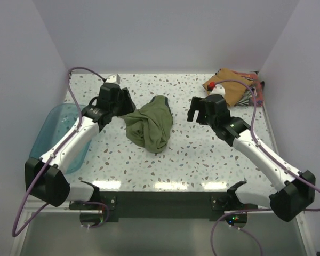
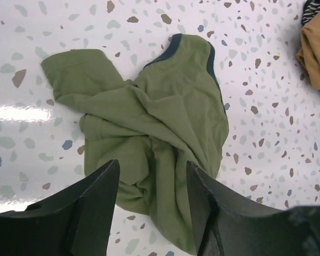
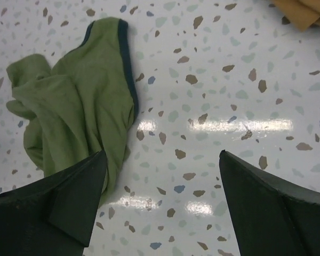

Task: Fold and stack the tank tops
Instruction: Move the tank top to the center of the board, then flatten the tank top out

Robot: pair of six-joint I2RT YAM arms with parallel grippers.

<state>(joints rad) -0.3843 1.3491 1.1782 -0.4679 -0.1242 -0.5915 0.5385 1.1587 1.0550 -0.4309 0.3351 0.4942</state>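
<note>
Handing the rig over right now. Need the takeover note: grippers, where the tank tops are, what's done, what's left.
Grippers: the left gripper is open and empty, above the olive green tank top. The right gripper is open and empty, over bare table to that top's right.
Things: the olive green tank top lies crumpled mid-table. The tan-brown tank top lies folded on the stack in the far right corner, with striped cloth beside it.
Done: the tan-brown, striped and red tops are folded and stacked.
Left: flatten and fold the olive top, then put it on the stack.
</note>
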